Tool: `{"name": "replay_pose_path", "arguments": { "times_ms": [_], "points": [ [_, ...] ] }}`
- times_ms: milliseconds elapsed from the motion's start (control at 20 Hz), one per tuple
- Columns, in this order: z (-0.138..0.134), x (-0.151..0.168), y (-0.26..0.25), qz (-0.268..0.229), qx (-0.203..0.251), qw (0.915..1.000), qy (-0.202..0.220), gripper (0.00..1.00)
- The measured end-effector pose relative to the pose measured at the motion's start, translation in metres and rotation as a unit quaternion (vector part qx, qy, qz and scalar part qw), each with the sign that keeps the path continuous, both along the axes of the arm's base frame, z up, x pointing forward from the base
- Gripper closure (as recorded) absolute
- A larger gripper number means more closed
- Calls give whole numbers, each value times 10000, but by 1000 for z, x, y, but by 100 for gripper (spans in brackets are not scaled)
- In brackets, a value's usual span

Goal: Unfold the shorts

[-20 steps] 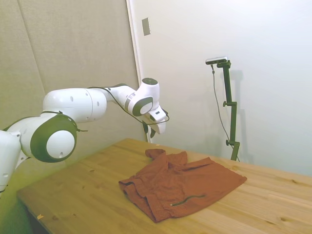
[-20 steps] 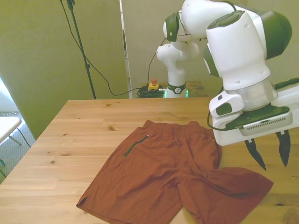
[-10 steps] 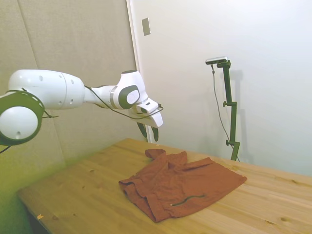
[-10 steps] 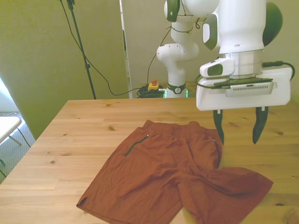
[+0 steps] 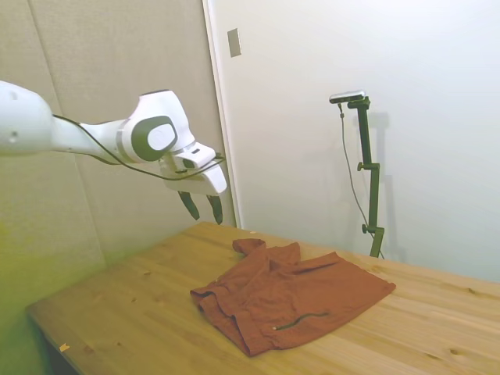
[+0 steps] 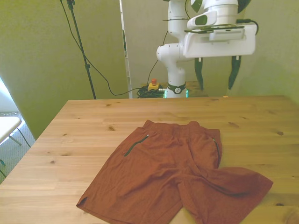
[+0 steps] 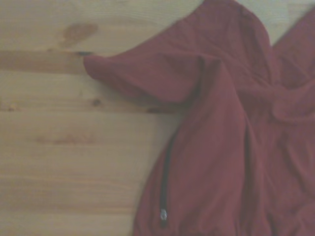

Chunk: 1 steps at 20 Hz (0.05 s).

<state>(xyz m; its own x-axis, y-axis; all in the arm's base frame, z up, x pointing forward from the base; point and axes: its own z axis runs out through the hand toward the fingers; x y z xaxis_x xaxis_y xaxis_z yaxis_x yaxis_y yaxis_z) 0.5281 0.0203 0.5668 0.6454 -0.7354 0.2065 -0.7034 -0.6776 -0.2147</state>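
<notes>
The rust-brown shorts (image 6: 177, 175) lie spread on the wooden table (image 6: 70, 135), both legs toward the near edge in the front view. In the side view the shorts (image 5: 293, 297) rest mid-table with a dark zip pocket line showing. One leg on the front view's right is still creased over. The wrist view shows the shorts (image 7: 221, 147) with a dark zip line. My gripper (image 6: 216, 74) hangs open and empty high above the table's far edge, well clear of the cloth. The gripper (image 5: 201, 208) also shows in the side view, left of the shorts.
A red-and-yellow button box (image 6: 153, 85) and cables sit on a wooden stand behind the table beside the robot base (image 6: 175, 70). A stand with a cable (image 6: 81, 51) rises at the front view's left. A white object (image 6: 7, 126) sits off the table's left edge.
The gripper has lifted and pulled back from just over the shorts' right leg toward the robot's base, staying open. The shorts have not moved.
</notes>
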Motion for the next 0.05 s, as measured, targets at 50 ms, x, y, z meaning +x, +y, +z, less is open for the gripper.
{"name": "replay_pose_path", "arguments": {
  "times_ms": [50],
  "points": [
    [2,-18,-7,-1,-13,10000,-8,0]
  ]
}}
